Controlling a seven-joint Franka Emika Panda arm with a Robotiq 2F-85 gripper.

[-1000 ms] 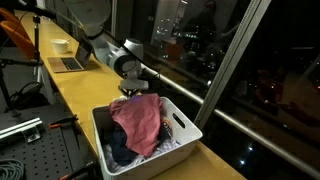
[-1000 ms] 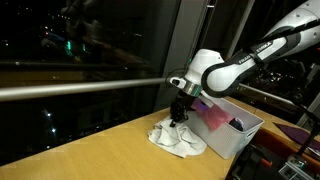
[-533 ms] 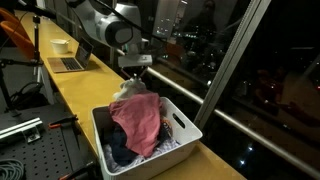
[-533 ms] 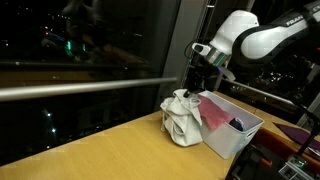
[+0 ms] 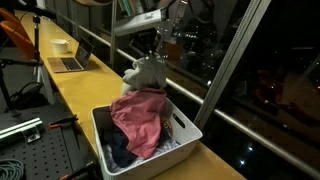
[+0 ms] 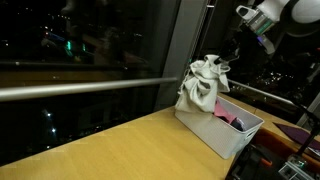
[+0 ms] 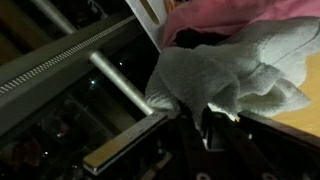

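- My gripper is clenched on the top of the white cloth. The grip looks the same as a second ago; my height, position and angle have changed.
- A second ago the cloth lay in a heap on the wooden counter, just to the left of the basket in that exterior view, with my fingers pressed down into it.
- Half a second ago it was already stretched tall, with its lower folds dragging on the counter.
- Now it hangs free in the air. In both exterior views its bottom edge is clear of the wood and sits about level with the basket's rim, at the far end of the basket beside the window.
- My arm has risen towards the top of the frame and has swung a little towards the basket.
- The wrist view shows the cloth bunched right under me, with the pink garment beyond it and the window rail to the left.
- The pink garment lies draped over the dark clothes in the basket, shifted a little.
- I judge the pick-up to be done: the cloth has come off the counter in one piece, and no corner has been left behind.
- The hold is near the cloth's upper end, so most of it dangles and may sway.
- The laptop and the cup, far along the counter, are well apart from all this.
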